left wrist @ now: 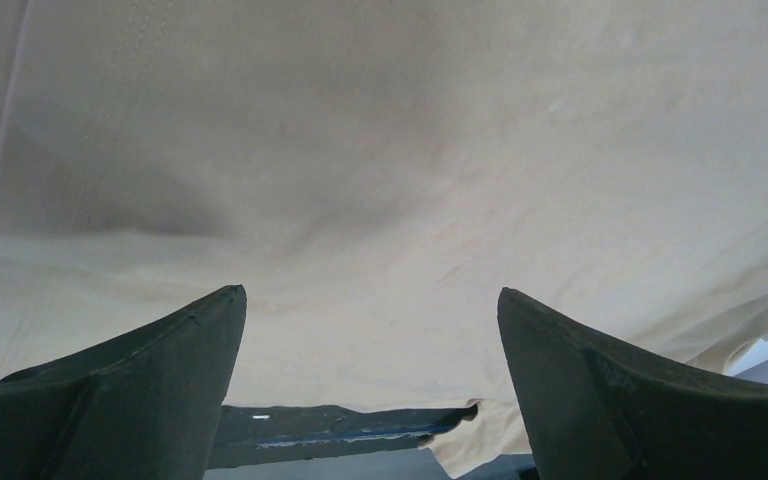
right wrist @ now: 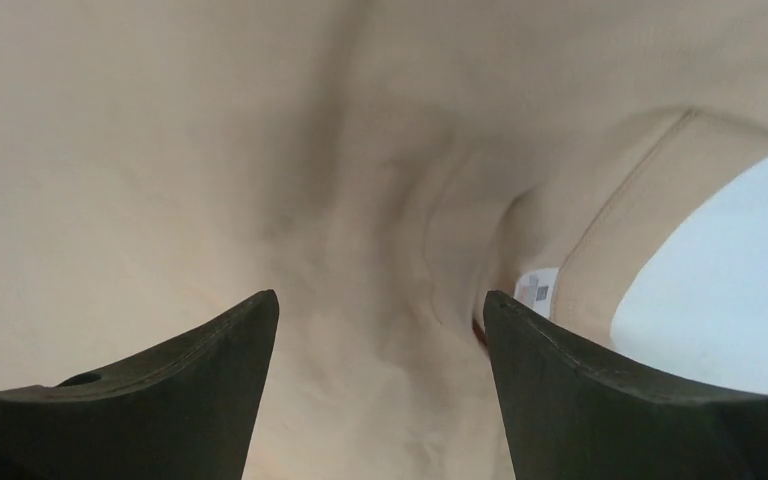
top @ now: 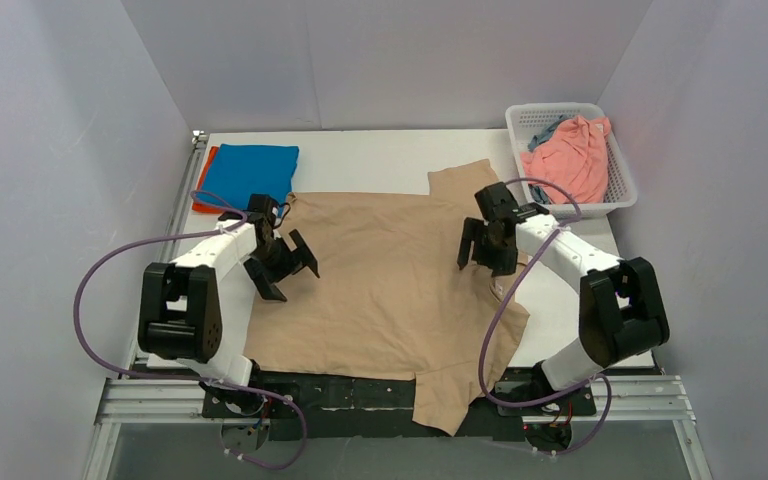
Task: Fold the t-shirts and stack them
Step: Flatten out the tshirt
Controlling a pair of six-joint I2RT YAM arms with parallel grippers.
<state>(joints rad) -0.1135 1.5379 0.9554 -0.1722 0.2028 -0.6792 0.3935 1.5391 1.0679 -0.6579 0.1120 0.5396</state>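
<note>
A beige-tan t-shirt lies spread flat on the table, one sleeve at the back right and one hanging over the near edge. It fills the left wrist view and the right wrist view, where its collar and label show. My left gripper is open just above its left part. My right gripper is open just above its right side near the collar. A folded bright blue t-shirt lies on an orange-red one at the back left. A salmon pink t-shirt and a grey-blue one lie in the basket.
A white plastic mesh basket stands at the back right corner of the table. Grey walls close in the left, back and right sides. A metal rail runs along the table's left edge. The dark arm base plate shows past the shirt's near hem.
</note>
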